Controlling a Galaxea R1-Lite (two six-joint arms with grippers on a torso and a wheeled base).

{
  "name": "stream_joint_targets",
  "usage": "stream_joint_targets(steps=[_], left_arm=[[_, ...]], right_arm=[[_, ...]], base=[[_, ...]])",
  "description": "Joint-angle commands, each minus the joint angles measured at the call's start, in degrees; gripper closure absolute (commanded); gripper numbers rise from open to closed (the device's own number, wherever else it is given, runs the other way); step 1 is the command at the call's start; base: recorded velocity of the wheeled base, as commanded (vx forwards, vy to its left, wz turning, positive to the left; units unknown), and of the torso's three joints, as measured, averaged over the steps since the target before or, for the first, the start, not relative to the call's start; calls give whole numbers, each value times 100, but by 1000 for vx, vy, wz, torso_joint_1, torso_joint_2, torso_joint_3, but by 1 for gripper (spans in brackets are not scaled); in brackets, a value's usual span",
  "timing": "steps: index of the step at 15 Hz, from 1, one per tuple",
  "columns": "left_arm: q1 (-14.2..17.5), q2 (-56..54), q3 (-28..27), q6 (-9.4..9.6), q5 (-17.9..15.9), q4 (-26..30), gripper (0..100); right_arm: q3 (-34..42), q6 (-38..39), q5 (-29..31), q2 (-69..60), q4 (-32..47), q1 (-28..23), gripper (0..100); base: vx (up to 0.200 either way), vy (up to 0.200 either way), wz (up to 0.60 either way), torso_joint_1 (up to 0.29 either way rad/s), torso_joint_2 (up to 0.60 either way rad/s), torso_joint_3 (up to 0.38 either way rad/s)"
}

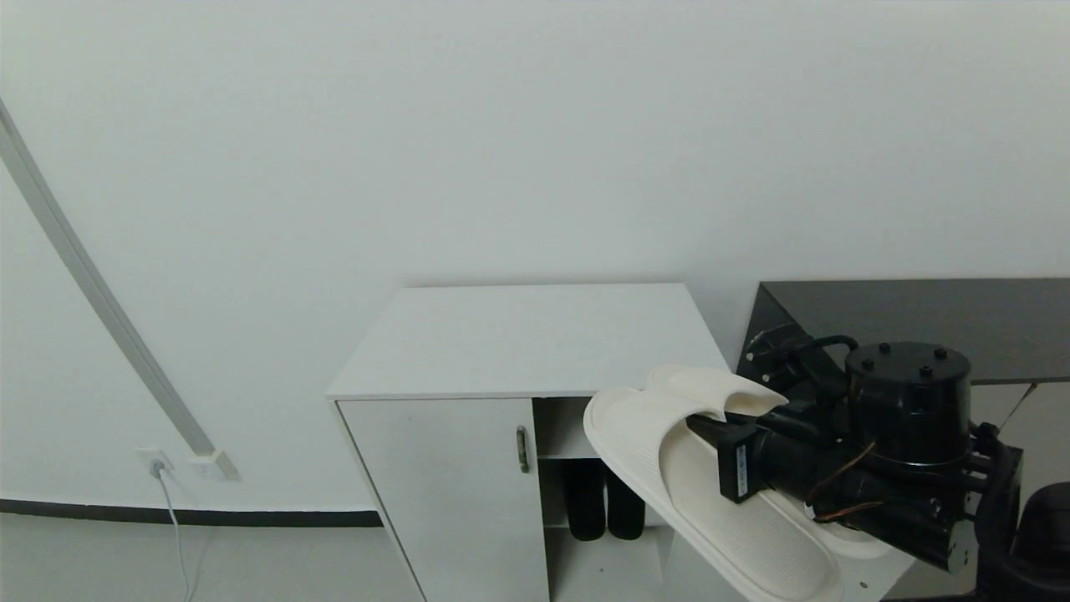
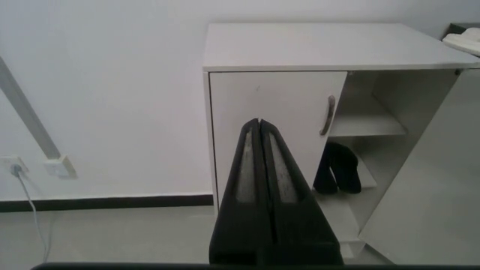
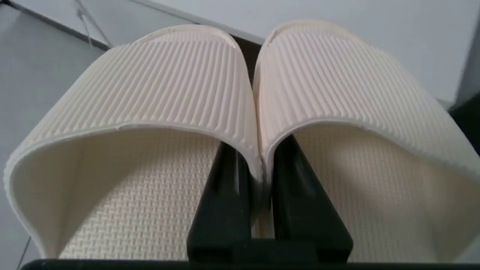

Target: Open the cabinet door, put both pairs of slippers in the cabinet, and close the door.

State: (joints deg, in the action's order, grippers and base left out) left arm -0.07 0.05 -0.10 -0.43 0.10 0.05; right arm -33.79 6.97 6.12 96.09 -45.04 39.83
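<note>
Nearest the head camera, the right gripper is clamped on the pair of cream slippers. Its two black fingers pinch the pair's touching inner walls, so both come as one bundle. The bundle hangs tilted, toes toward the cabinet, just in front of the open right compartment and level with its upper part.

The left gripper is pressed together with nothing between its fingers. It is held back from the cabinet front, facing the left door.

That left door is closed, its handle at the inner edge. The right door is swung wide toward me. Inside the right compartment, the black slippers stand side by side on the board below the upper shelf. A dark table sits to the right of the cabinet, against the wall.

I judge the step in hand to be stowing the second pair: the door is open and one pair is in.

The next move calls for carrying the cream pair forward into the opening and onto a free board, clear of the shelf edge and the black pair, then parting the fingers. The door is yet to be closed.
</note>
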Motion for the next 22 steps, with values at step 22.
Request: stream_joint_targets(steps=[22], left_arm=[[-1,4,1,-1,-1,4,100]], right_arm=[[655,-258,3,121,-962,438,100]], base=[[0,0,0,-108,252,141]])
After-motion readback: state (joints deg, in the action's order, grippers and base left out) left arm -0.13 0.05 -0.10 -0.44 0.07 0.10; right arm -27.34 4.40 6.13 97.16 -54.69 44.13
